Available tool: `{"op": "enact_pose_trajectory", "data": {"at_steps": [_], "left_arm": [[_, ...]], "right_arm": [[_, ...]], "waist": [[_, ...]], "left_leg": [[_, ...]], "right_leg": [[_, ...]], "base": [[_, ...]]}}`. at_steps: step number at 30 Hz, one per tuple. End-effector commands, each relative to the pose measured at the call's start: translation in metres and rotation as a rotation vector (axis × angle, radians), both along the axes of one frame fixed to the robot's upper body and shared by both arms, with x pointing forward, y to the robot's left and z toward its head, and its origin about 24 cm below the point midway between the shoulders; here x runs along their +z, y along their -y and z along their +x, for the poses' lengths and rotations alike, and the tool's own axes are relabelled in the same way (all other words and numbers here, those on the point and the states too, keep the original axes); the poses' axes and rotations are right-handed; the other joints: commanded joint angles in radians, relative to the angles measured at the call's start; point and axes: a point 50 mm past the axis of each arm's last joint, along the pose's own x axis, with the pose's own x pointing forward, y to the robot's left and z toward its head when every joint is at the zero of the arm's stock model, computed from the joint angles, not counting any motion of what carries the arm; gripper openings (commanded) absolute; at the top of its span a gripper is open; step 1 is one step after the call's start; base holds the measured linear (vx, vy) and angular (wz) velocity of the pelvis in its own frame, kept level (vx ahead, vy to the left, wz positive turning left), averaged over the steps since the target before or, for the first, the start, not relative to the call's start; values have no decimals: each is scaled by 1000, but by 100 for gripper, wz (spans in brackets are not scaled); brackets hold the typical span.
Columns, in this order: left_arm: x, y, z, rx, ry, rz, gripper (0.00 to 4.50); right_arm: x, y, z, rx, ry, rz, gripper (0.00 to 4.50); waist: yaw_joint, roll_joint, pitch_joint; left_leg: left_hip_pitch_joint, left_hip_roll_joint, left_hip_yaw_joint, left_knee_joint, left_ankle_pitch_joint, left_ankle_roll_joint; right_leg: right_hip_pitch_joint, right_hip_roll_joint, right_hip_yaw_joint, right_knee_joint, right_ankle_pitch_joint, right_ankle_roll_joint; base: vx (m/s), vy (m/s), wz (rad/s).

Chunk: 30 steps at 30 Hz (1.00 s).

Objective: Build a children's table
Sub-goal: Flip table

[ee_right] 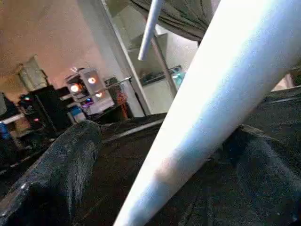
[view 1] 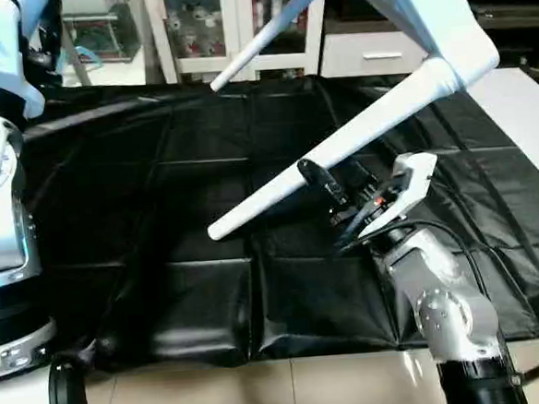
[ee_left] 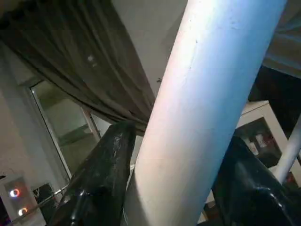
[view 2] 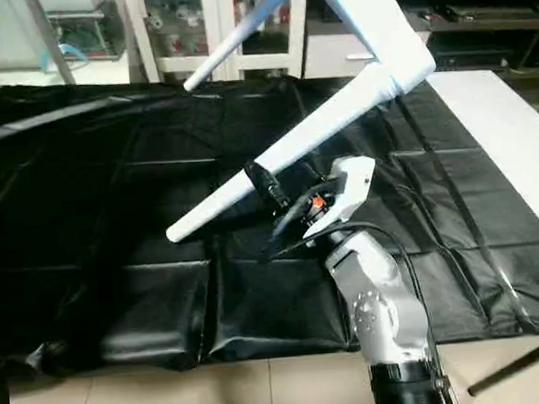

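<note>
Two white legs show, both socketed in the tabletop held tilted above the black-covered table. Right gripper spreads wide around the nearer leg; left gripper clamps another leg.

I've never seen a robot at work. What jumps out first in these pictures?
A white children's table hangs tilted in the air over the black-covered work table. One long white leg slants down toward the cloth, and the right gripper reaches up beneath it with fingers spread. In the left wrist view, the left gripper straddles another white leg.
</note>
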Motion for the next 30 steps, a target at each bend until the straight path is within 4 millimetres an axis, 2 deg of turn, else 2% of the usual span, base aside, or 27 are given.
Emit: {"op": "enact_pose_trajectory", "data": {"at_steps": [1,5,7,11,12,15,17,18,19,25,27,30], "left_arm": [[19,-2,-13,-40,123,-110,218],[20,-2,-13,-49,125,-115,218],[20,-2,-13,-47,126,-120,218],[20,-1,-13,-44,125,-122,218],[20,-1,-13,-44,124,-122,218],[19,-2,-14,-22,119,-127,218],[18,-3,-14,-17,117,-130,218],[17,-3,-15,-11,113,-133,218],[15,-4,-15,-9,111,-139,218],[8,-6,-17,9,98,-164,218],[-1,-11,-19,30,85,-192,218],[-10,-14,-20,44,66,-210,218]], "right_arm": [[3,-4,10,-10,16,-25,450],[-2,-4,26,-83,-35,-54,450],[-4,-5,32,-103,-59,-59,450],[-2,-5,41,-130,-58,-35,450],[-1,-5,42,-135,-52,-26,421],[6,-3,45,-151,-14,2,409],[9,-2,45,-155,-2,14,397],[11,0,44,-158,17,14,375],[14,1,44,-163,30,23,373],[26,7,42,-179,89,40,328],[33,8,36,-173,137,22,309],[35,7,32,-161,168,-16,287]], "waist": [[-5,-6,-84],[-7,-4,-83],[-6,0,-86],[-5,-1,-87],[-5,-2,-86],[-5,-6,-86],[-4,-4,-87],[-4,-7,-86],[-5,-10,-87],[-4,-10,-84],[-6,-15,-84],[-7,-15,-85]], "left_leg": [[21,54,-23,-77,-113,13],[23,52,-21,-76,-114,3],[27,54,-21,-75,-106,2],[26,54,-21,-75,-109,2],[25,54,-20,-75,-115,2],[25,55,-20,-76,-110,6],[26,56,-20,-75,-101,11],[26,55,-19,-74,-95,15],[25,55,-18,-74,-90,18],[26,56,-18,-75,-100,21],[26,57,-18,-76,-102,19],[24,55,-17,-75,-91,24]], "right_leg": [[50,-85,54,-67,-97,-190],[49,-83,54,-68,-119,-196],[46,-81,53,-64,-90,-198],[47,-82,53,-62,-72,-203],[48,-83,53,-63,-77,-203],[49,-83,53,-62,-82,-200],[49,-83,53,-61,-76,-200],[50,-82,53,-61,-69,-200],[51,-83,53,-60,-65,-201],[48,-82,53,-64,-96,-193],[48,-81,53,-64,-103,-188],[50,-81,53,-63,-91,-186]], "base": [[0,0,0],[0,0,0],[0,0,0],[0,0,0],[0,0,0],[0,0,0],[0,0,0],[0,0,0],[0,0,0],[0,0,0],[0,0,0],[0,0,0]]}}
